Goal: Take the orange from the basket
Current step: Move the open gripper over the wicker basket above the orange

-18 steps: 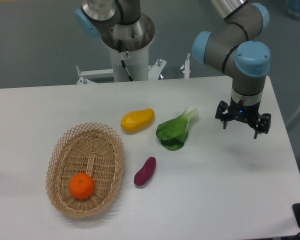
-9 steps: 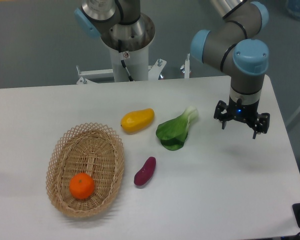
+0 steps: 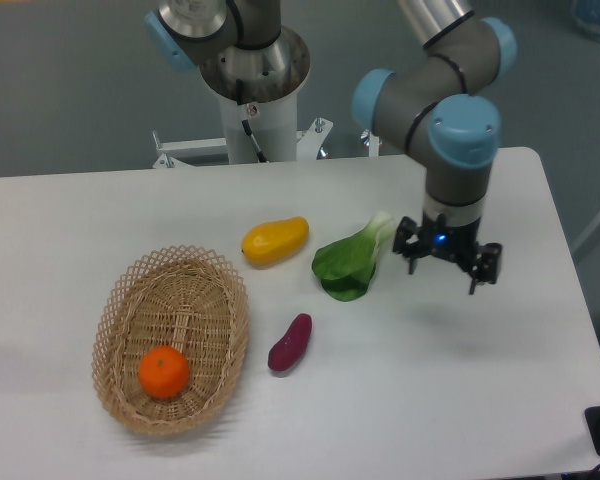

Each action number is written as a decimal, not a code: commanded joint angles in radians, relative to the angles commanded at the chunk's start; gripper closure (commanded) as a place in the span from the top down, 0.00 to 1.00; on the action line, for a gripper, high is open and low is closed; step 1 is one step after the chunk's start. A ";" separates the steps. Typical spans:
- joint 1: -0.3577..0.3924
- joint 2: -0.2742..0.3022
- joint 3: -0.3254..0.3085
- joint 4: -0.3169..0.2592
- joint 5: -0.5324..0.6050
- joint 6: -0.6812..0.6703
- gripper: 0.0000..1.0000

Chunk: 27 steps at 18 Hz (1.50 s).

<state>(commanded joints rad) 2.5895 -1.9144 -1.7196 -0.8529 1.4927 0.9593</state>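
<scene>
No legible text, labels or numbers anywhere (arm and table included).

Free room and obstacles. The gripper (image 3: 443, 270) hung above the table (image 3: 460, 400), fingers spread and empty, just right of the leafy green (image 3: 352, 260). Between it and the basket (image 3: 170, 340) lay three obstacles: the leafy green nearest, the yellow fruit (image 3: 275, 241) beyond it toward the far edge, and the purple sweet potato (image 3: 290, 342) just beside the basket's right rim. A bare strip of table ran along the near edge, below the sweet potato, up to the basket. The orange (image 3: 164, 371) sat alone in the basket's near end, open from above, with the woven rim close around its near and left sides.
</scene>
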 joint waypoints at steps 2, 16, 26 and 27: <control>-0.021 0.000 0.000 0.000 -0.035 -0.094 1.00; -0.253 -0.014 0.017 0.031 -0.155 -0.234 1.00; -0.413 -0.090 0.032 0.038 -0.155 -0.364 1.00; -0.426 -0.098 0.038 0.038 -0.157 -0.372 1.00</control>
<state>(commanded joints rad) 2.1631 -2.0125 -1.6813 -0.8145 1.3361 0.5876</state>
